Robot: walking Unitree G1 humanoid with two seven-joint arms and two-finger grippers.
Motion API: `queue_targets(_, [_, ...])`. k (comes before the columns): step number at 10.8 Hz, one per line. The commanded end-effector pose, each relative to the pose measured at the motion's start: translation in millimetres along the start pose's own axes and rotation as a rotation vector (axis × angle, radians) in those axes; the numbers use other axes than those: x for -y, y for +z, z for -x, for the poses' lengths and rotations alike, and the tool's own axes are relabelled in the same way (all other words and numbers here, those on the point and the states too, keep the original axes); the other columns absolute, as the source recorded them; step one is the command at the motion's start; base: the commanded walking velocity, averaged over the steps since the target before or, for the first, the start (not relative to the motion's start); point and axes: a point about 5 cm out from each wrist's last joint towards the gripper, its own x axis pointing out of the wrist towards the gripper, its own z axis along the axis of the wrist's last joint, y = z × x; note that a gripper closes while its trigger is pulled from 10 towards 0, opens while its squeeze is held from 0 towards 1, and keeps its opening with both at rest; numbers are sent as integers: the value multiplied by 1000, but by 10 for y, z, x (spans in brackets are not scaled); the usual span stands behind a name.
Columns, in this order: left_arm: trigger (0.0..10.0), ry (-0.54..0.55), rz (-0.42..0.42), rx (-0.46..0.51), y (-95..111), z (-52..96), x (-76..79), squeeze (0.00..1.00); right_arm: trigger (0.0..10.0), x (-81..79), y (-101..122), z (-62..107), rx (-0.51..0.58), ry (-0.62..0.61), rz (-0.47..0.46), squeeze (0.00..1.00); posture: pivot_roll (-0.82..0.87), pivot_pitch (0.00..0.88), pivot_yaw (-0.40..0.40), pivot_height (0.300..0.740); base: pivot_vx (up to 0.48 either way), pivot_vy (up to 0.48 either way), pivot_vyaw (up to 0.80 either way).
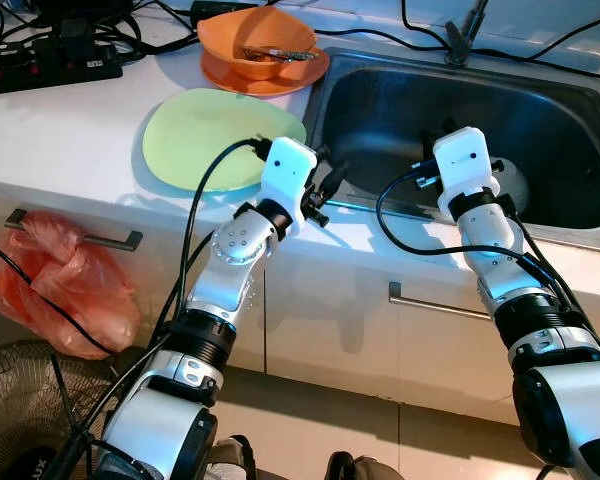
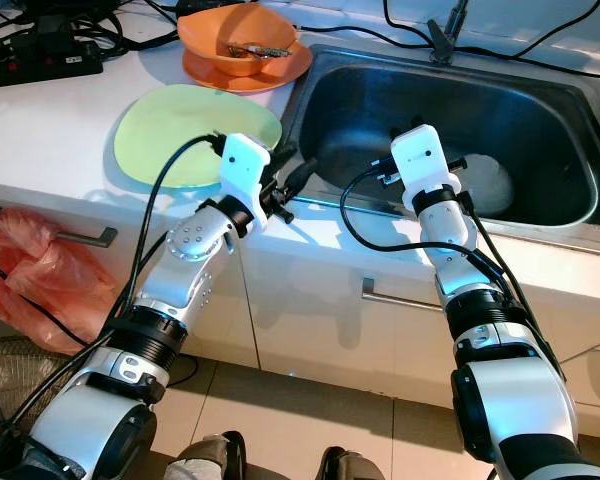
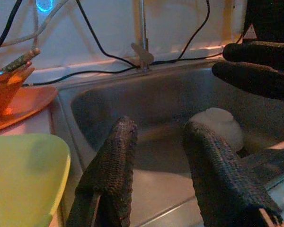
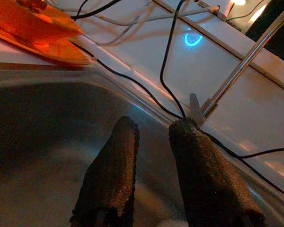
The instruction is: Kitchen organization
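Both grippers are hovering, the right one over the sink [image 1: 570, 110], the left one over the counter, fingers apart, gripping nothing. The white bowl [image 3: 221, 124] is lying just right of and below the right gripper [image 4: 154, 137]; the green plate [image 1: 205, 135] is sitting beside the left gripper [image 3: 163, 142].

The right hand [image 4: 149, 170] is hidden behind its own white wrist housing in the head views, and the white bowl [image 1: 510, 185] in the sink [image 1: 540, 110] is half covered by that arm. The red bag [image 1: 55, 290] under the surface [image 1: 60, 140] is cut by the picture's edge. What lies in the orange bowl [image 1: 255, 45] is too small to tell.
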Motion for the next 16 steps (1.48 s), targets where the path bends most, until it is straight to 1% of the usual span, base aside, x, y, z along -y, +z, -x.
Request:
queue_targets(1, [10000,-23,-7,-10,-6,4,42,0,10000,23,19,-16,8,-8,-18,0,129,147,-45,740,0,0,0])
queue_targets(2, [10000,-22,-4,-12,-10,11,47,0,10000,24,12,-10,3,-24,-59,0,129,145,-45,740,0,0,0])
queue_targets(3, [10000,-21,-4,-12,-10,12,48,0,10000,24,10,-8,2,-30,-79,0,128,144,-45,740,0,0,0])
queue_targets(4, [10000,-12,-5,-12,-9,17,42,0,10000,-1,30,-6,6,-56,-217,0,126,142,-45,740,0,0,0])
queue_targets(5, [10000,-6,-4,-11,-7,20,35,0,10000,-12,46,-9,11,-66,-281,0,126,142,-45,740,0,0,0])
queue_targets(6, [10000,17,-5,0,24,19,-2,0,10000,-8,169,-43,62,-95,-431,0,126,148,-45,740,0,0,0])
queue_targets(7, [10000,40,-11,30,107,11,-53,0,10000,59,348,-90,135,-138,-614,0,125,152,-44,740,0,0,0])
queue_targets(9, [10000,69,-18,59,190,5,-114,0,10000,102,505,-107,204,-145,-729,0,123,156,-42,740,0,0,0])
queue_targets(10, [10000,100,-20,90,287,6,-191,0,10000,68,612,-78,247,-111,-826,0,121,157,-41,740,0,0,0])
queue_targets(11, [10000,127,-27,117,379,15,-267,0,10000,-27,640,-4,259,-52,-900,0,120,160,-41,740,0,0,0])
queue_targets(12, [10000,147,-34,132,432,28,-326,0,10000,-108,589,67,238,-19,-929,0,122,161,-41,740,0,0,0])
queue_targets(13, [10000,186,-40,144,493,68,-437,0,10000,-182,481,172,184,-11,-987,0,120,163,-38,740,0,0,0])
queue_targets(14, [10000,230,-47,148,529,125,-552,0,10000,-241,455,253,161,5,-1029,0,114,166,-34,740,0,0,0])
queue_targets(16, [10000,301,-24,152,574,210,-726,0,10000,-382,459,342,129,58,-1073,0,114,168,-30,740,0,0,0])
